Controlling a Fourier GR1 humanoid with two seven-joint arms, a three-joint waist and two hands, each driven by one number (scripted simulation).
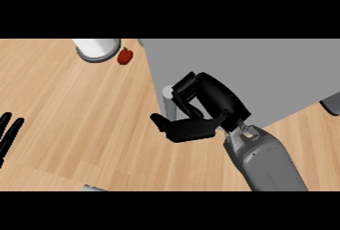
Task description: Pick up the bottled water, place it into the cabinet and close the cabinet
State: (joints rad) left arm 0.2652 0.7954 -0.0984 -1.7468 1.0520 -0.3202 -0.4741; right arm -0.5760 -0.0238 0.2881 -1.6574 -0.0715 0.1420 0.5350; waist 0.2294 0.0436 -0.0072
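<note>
My right hand (206, 105) sits mid-view at the left edge of the grey cabinet (266, 72), with its fingers and thumb curled beside the bottled water (168, 96). Only the bottle's pale cap and a strip of its side show beside the fingers; the rest is hidden by the hand. The bottle stands upright, right at the cabinet's edge. Whether it rests on the wooden counter (73, 117) I cannot tell. At the left edge my left hand (8, 132) rests open, fingers up.
A white cylindrical container (97, 47) stands at the back left, with a small red pepper (125, 55) just right of it. A grey handle-like part (331, 104) shows at the cabinet's right side. A small grey object (93, 187) peeks in at the bottom.
</note>
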